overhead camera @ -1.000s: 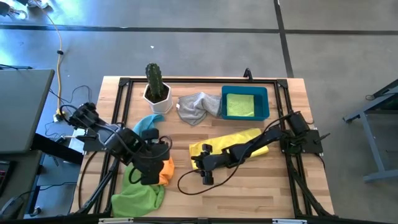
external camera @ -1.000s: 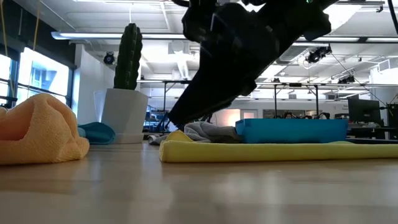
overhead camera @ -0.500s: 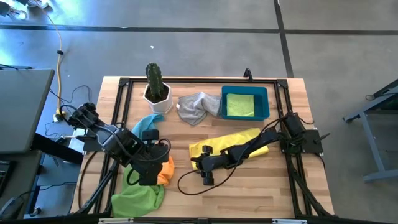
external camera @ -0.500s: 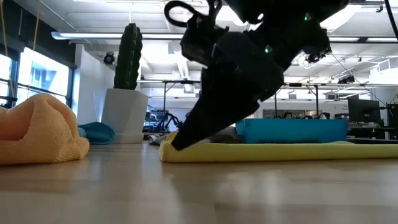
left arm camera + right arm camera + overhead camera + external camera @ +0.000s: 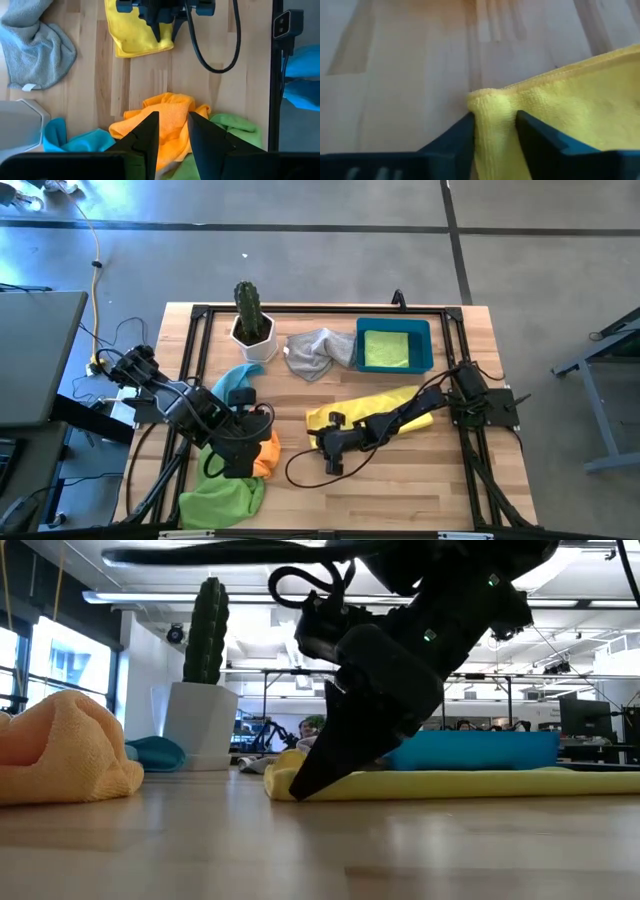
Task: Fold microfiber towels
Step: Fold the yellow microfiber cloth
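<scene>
Right gripper (image 5: 494,131) pinching one yellow towel (image 5: 560,110); six towels total

Yellow towel (image 5: 385,408), orange towel (image 5: 264,454), grey towel (image 5: 318,351), blue bin (image 5: 393,328), green cactus (image 5: 247,307).

A potted cactus (image 5: 249,320) and a blue bin (image 5: 394,346) stand on the wooden table (image 5: 400,480).
</scene>
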